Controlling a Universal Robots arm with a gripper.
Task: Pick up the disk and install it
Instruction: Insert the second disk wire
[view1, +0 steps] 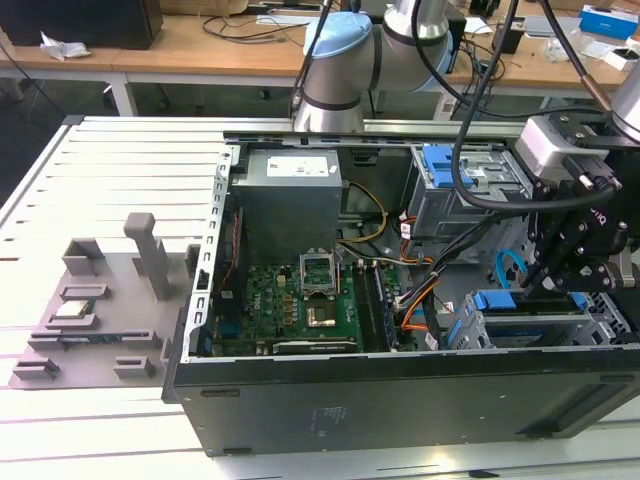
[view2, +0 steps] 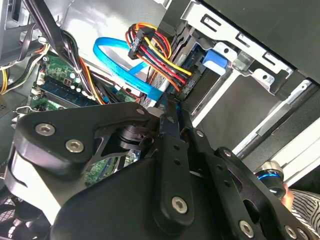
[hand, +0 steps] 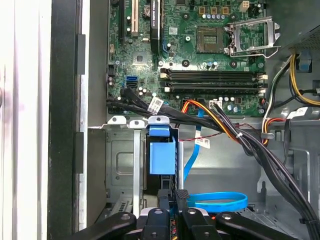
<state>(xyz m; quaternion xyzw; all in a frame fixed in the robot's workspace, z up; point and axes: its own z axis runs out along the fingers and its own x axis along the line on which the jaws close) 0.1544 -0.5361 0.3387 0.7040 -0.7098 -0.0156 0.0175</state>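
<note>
Gripper (view1: 548, 283) inside open computer case (view1: 400, 400), at 3 o'clock from motherboard (view1: 300, 300) in exterior view. Fingers pinched narrow on disk (hand: 162, 156) edge. Disk stands edge-down in drive cage (hand: 120, 165), aligned for seating.

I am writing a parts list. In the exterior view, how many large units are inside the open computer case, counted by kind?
Power supply: 1
Motherboard: 1
Drive cages: 2
Total: 4
</note>
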